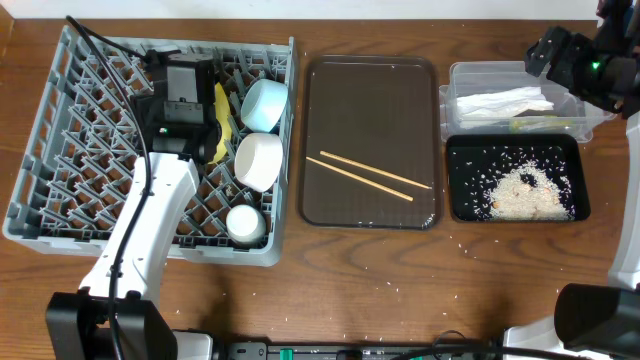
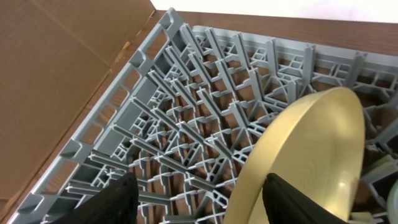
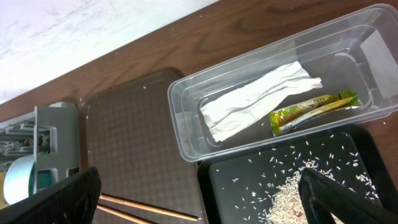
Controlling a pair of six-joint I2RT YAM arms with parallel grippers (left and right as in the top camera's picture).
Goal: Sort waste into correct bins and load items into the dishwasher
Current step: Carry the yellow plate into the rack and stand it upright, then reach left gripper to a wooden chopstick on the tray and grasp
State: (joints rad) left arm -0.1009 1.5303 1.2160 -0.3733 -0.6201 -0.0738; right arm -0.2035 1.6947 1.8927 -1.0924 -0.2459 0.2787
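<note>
the left gripper point(image 2: 199, 190) hangs above the grey dish rack point(image 1: 60, 140), its fingers spread wide and clamped on nothing. the yellow plate point(image 2: 311, 149) stands on edge among the pegs. its rim rises just beside the right-hand finger point(image 2: 292, 202), which shows in front of the plate's face. in the overhead view only a sliver of the plate shows next to the arm. down the rack's right side sit the light blue bowl point(image 1: 265, 103), the white bowl point(image 1: 258, 160) and the white cup point(image 1: 245, 222), one after another.

the brown tray point(image 1: 370, 90) lies on the surface point(image 1: 400, 270) between the rack and the bins. the two wooden chopsticks point(image 1: 370, 175) rest on it, slanted, near each other and roughly parallel.

the right gripper point(image 3: 199, 180) hovers above the bins, wide apart and empty. the clear tub point(image 3: 186, 134) holds the white napkin point(image 3: 255, 102) with the yellow-green sleeve point(image 3: 314, 111) just beside it. the black tray point(image 1: 455, 150) sits right against the tub's near side and carries a heap of rice point(image 1: 525, 195) with loose grains scattered around it.
</note>
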